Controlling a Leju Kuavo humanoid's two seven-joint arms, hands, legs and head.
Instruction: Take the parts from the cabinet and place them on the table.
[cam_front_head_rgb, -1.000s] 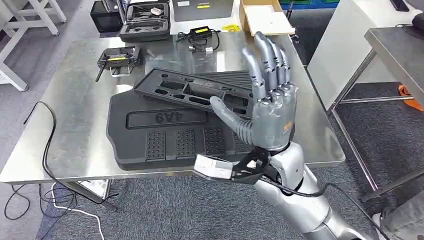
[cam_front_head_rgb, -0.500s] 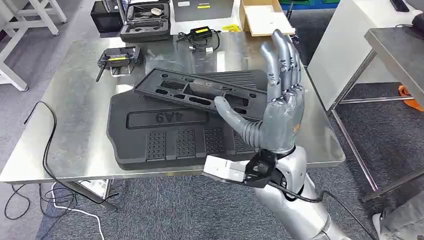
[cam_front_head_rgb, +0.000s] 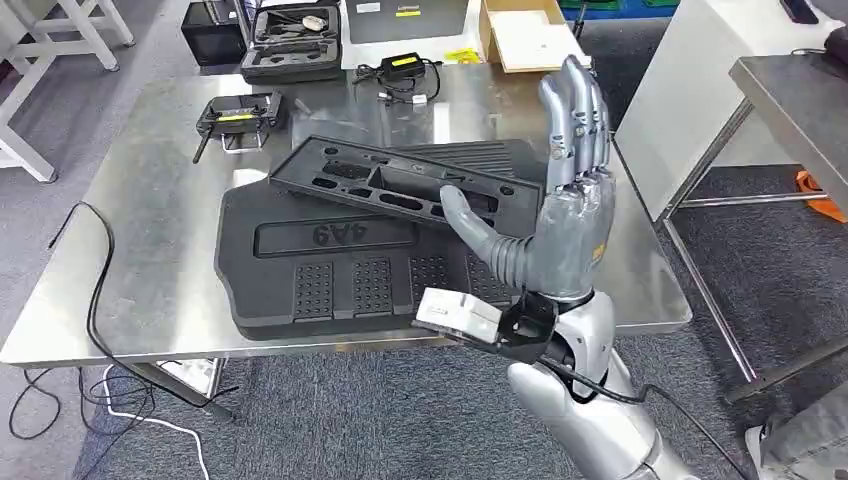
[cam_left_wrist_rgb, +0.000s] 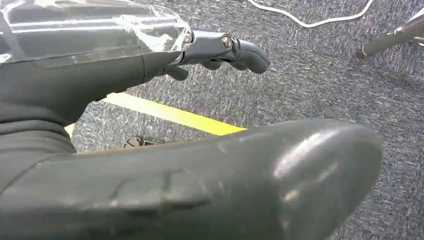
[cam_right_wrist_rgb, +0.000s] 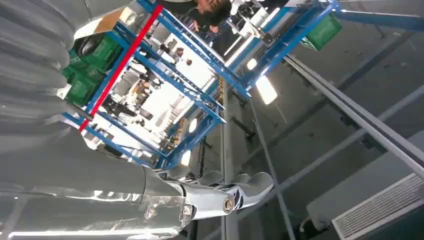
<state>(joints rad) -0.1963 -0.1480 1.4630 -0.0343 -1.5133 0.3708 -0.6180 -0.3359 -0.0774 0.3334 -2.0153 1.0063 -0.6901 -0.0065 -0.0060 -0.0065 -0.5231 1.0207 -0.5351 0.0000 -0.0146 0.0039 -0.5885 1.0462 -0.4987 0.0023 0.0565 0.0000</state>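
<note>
Two black moulded parts lie on the steel table (cam_front_head_rgb: 150, 220). One is a large flat panel (cam_front_head_rgb: 330, 270) marked 4A9. A narrower tray with cut-outs (cam_front_head_rgb: 400, 180) rests slanted across the panel's far edge. My right hand (cam_front_head_rgb: 565, 220) is raised over the table's front right, fingers straight up and thumb out, holding nothing. In the right wrist view its fingers (cam_right_wrist_rgb: 225, 195) point at the ceiling. My left hand (cam_left_wrist_rgb: 100, 75) hangs over grey carpet with its fingers (cam_left_wrist_rgb: 220, 47) stretched out and nothing in them.
At the table's far side lie a controller (cam_front_head_rgb: 237, 115), an open black case (cam_front_head_rgb: 292, 42), a cabled charger (cam_front_head_rgb: 405, 72) and a cardboard box (cam_front_head_rgb: 530, 40). A second steel table (cam_front_head_rgb: 800, 90) stands to the right. A cable (cam_front_head_rgb: 95, 300) hangs off the left edge. A yellow line (cam_left_wrist_rgb: 175, 115) marks the floor.
My raised right hand has drifted right, away from the parts, turning edge-on with its fingers drawn closer together. The parts have not moved.
</note>
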